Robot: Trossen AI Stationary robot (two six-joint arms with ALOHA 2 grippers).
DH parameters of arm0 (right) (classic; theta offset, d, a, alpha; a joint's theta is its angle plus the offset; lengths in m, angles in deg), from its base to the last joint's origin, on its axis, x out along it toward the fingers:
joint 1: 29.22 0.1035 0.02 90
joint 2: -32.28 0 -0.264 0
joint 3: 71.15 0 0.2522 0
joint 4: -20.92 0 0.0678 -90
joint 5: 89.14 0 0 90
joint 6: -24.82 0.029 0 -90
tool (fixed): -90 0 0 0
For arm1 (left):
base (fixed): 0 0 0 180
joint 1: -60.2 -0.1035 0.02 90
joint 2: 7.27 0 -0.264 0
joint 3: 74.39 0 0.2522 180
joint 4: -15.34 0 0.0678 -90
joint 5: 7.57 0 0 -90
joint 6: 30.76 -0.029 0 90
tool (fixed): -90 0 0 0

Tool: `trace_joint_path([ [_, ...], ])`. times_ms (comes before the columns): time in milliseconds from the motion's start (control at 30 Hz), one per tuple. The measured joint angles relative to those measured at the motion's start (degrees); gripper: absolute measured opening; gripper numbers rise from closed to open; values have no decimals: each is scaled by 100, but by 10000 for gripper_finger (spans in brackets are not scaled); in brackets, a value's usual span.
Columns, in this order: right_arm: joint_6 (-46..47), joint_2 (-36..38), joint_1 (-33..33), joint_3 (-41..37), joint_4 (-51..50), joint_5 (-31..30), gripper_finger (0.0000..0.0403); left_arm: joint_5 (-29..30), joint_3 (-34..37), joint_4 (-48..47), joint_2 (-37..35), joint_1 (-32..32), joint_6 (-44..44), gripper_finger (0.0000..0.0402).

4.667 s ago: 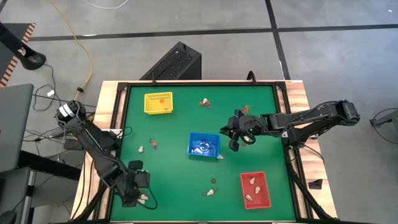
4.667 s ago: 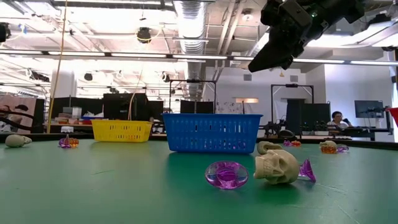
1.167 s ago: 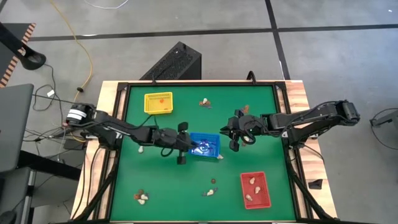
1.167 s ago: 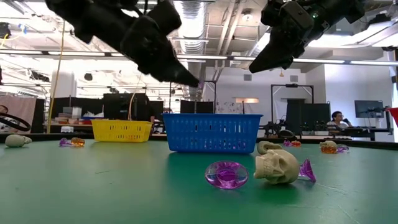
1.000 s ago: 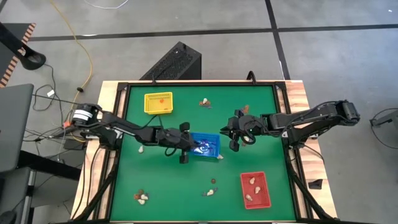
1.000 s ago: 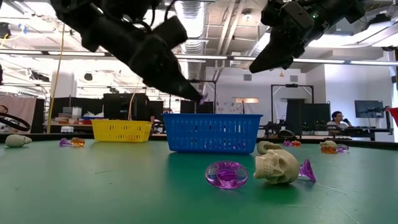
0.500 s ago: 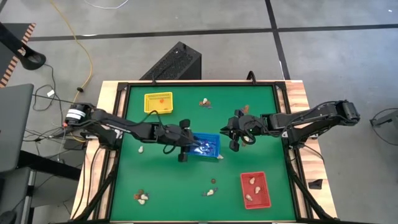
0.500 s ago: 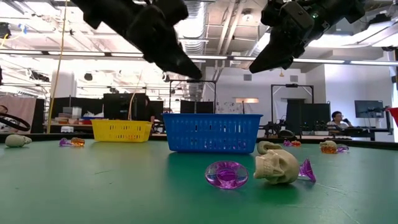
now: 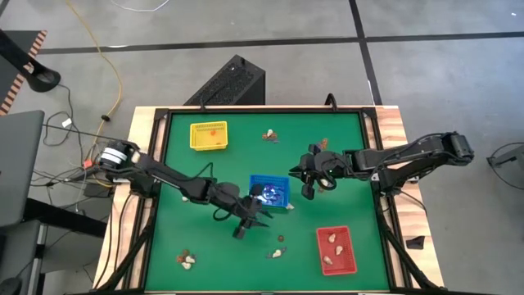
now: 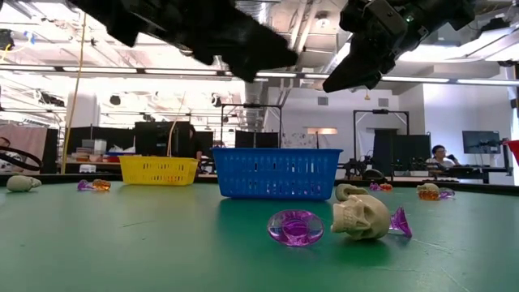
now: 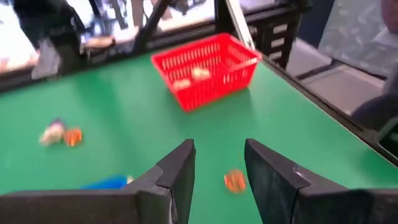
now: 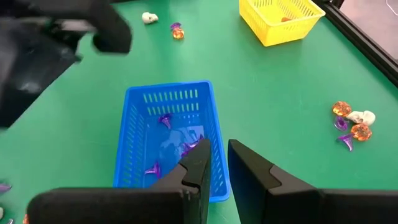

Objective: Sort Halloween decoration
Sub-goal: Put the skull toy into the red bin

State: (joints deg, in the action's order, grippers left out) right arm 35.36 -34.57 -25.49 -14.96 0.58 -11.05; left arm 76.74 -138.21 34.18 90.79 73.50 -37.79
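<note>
Empty and parted, the left gripper [image 9: 250, 223] hangs beside the blue tray [image 9: 269, 192], seemingly between picks; orange trinket [image 11: 234, 180] lies just ahead, likely next. The right gripper [image 9: 309, 192], narrow, empty, waits over the tray's right side.

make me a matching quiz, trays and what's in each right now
Column one:
1. yellow tray
2. blue tray
3. red tray

Column two:
a. cream-white trinkets
b. purple trinkets
c. an orange trinket

Pairs: 1-c, 2-b, 3-a.

The right wrist view shows purple trinkets lying in the blue tray and an orange trinket in the yellow one. The left wrist view shows cream-white trinkets in the red tray. The left pincer is open and empty, above the green table near the blue tray; the right pincer waits over the blue tray's edge.
</note>
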Motion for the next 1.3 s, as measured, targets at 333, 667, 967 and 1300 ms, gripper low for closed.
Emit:
trace_joint_path([
  [333, 296, 17, 96, 1, -210, 7, 86, 173, -2412, -2730, 1252, -38, -957, 129],
  [667, 623, 419, 154, 143, -1394, -117, 86, 1241, -5155, -5270, 2830, -122, -1885, 129],
  [967, 1047, 703, 430, 141, -2074, -898, 86, 1711, -7430, -7456, 4105, -225, -1936, 129],
  [1300, 1061, 676, 474, 136, -2192, -1117, 86, 1576, -7711, -7935, 4280, -313, -1582, 129],
])
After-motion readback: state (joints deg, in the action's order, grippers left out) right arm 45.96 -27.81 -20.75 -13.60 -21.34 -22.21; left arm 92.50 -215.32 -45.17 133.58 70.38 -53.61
